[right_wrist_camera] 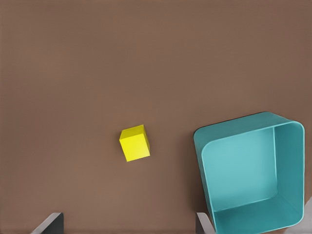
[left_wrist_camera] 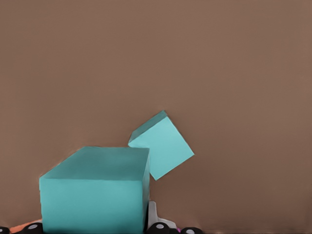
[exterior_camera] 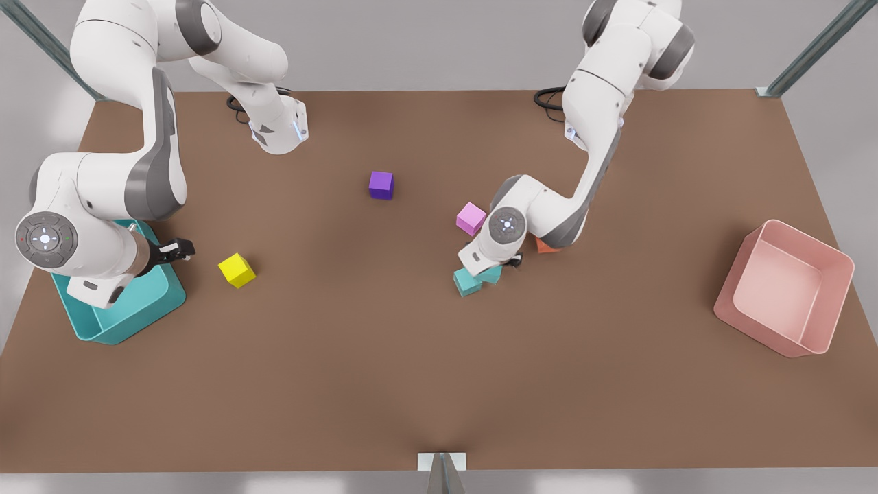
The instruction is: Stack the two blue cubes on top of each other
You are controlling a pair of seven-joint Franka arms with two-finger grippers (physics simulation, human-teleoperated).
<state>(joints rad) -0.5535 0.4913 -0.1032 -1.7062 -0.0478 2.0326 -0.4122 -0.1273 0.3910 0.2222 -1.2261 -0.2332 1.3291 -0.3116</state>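
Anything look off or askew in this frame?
Yes: the two blue cubes are askew. Held in the left gripper, one blue cube sits close under the left wrist camera, and the second blue cube lies twisted relative to it, corner toward it, not stacked. The right gripper waits open over the teal bin.

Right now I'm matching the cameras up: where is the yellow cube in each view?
Front view: yellow cube on the table at the front view's left, beside the teal bin, near the right gripper.
Right wrist view: yellow cube on bare table, apart from the teal bin.
Left wrist view: looks at the two blue cubes, one held in the left gripper.
Shared landmark: the teal bin.
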